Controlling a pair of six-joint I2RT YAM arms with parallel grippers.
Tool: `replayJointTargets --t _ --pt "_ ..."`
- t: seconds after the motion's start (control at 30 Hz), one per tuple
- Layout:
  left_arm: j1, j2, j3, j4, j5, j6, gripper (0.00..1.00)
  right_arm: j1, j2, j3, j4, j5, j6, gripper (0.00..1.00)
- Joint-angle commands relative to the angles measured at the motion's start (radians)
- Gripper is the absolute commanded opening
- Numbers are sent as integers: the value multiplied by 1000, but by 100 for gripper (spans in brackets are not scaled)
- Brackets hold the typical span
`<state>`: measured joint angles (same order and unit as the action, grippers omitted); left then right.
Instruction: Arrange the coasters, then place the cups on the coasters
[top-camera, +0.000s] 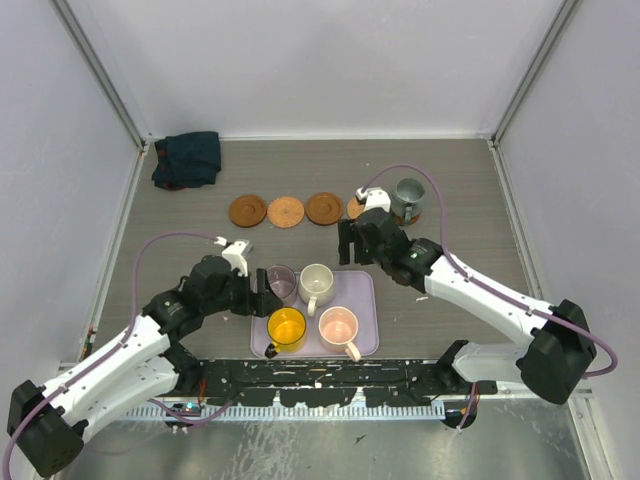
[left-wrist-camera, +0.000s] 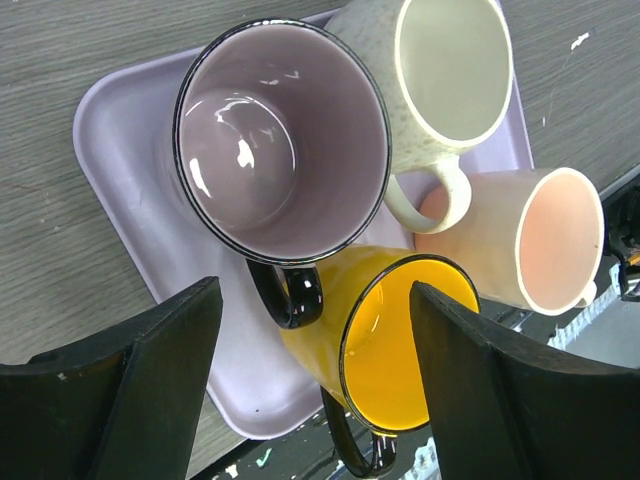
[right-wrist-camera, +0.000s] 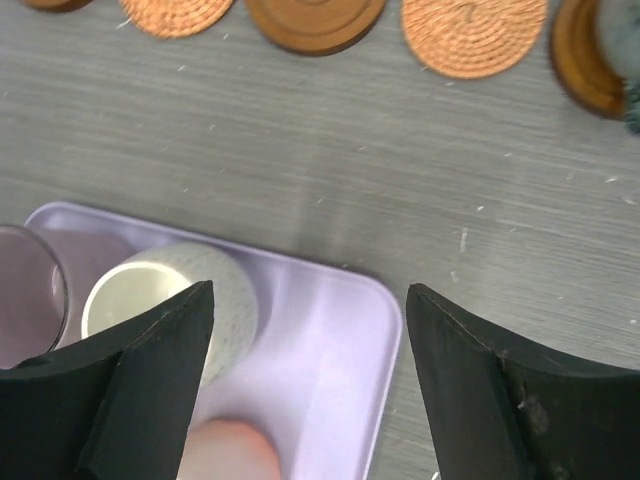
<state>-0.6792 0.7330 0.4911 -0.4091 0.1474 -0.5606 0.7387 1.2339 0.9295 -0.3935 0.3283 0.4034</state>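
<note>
While near tray (left-wrist-camera: 112, 150), left tool (left-wrist-camera: 315, 300) open.

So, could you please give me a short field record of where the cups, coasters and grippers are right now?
on tray: purple cup, cream cup, yellow cup, pink cup
tray: lavender, near the arm bases
coasters: five in a row beyond the tray, four bare
on coaster: grey-green cup, right end of the row
left gripper: open, empty, at the purple cup
right gripper: open, empty, over the tray's far edge
other: dark cloth, far left corner
</note>
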Motion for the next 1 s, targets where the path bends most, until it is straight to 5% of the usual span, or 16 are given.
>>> replayJointTargets --t 0.0,0.27,0.97 --pt "-5 16 -9 34 -16 -12 77 59 -28 -14 7 -47 95 85" --pt "-5 23 -5 44 -31 -1 77 191 47 -21 3 -15 136 100" --pt "-6 23 -11 36 -61 -1 78 271 168 -8 69 -56 171 100"
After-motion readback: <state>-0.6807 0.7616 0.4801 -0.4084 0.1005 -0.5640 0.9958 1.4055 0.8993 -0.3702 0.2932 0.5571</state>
